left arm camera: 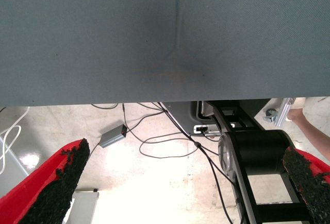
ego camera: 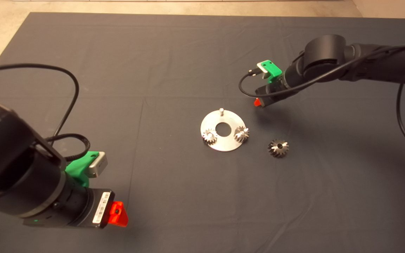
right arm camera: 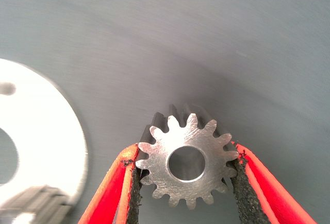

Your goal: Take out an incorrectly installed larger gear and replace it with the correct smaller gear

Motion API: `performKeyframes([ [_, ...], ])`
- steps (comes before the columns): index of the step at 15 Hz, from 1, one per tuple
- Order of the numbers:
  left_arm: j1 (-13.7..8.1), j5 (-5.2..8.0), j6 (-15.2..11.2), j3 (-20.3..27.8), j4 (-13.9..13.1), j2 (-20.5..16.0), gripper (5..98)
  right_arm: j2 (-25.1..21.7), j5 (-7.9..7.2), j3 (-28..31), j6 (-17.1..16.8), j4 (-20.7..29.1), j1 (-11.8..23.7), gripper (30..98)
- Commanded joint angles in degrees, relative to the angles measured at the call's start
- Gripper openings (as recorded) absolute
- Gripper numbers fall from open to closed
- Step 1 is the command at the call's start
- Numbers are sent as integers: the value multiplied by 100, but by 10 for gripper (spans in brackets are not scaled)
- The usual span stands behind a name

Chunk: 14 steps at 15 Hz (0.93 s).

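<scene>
A: Dark grey cloth, that mat (ego camera: 174, 56), creased in faint straight lines, spread across most of the table; pale concrete floor shows beyond its far edge.

B: And on it?

A: A round steel plate (ego camera: 223, 144) with a centre hole sits near the middle. Two small shiny gears (ego camera: 209, 135) (ego camera: 241, 133) stand on it, one either side of the hole, and a bare pin (ego camera: 220, 111) rises at its far edge. The larger gear (ego camera: 278, 147) lies on the cloth just to the right of the plate, apart from it.

B: The smaller gear?

A: In the right gripper (right arm camera: 186, 183), up beyond the plate's right side. Its black pads (right arm camera: 135, 183) press on opposite teeth of the smaller gear (right arm camera: 186, 162), the bore facing the wrist camera, the plate's rim close by.

B: The left gripper?

A: The left gripper (left arm camera: 180, 183) is parked at the near left corner, fingers spread wide and empty. Its wrist view looks past the mat's edge to a pale floor with loose cables (left arm camera: 165, 136), a small grey box (left arm camera: 113, 135), a black frame (left arm camera: 258, 157), and a person's bare arm (left arm camera: 309, 126).
</scene>
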Motion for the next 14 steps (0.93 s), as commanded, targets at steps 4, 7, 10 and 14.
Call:
performKeyframes([
  [4, -46, 301, -41, 74, -68, 2, 976, 548, -202, -16, 56, 98, 233, 397],
  [7, -46, 301, -41, 78, -68, 2, 976, 842, -202, -267, 56, 102, 232, 394],
  [10, -46, 309, -41, 74, -68, -2, 976, 1163, -202, -543, 52, 107, 229, 394],
  [14, -46, 309, -41, 74, -68, -6, 976, 1347, -197, -653, 56, 104, 237, 394],
])
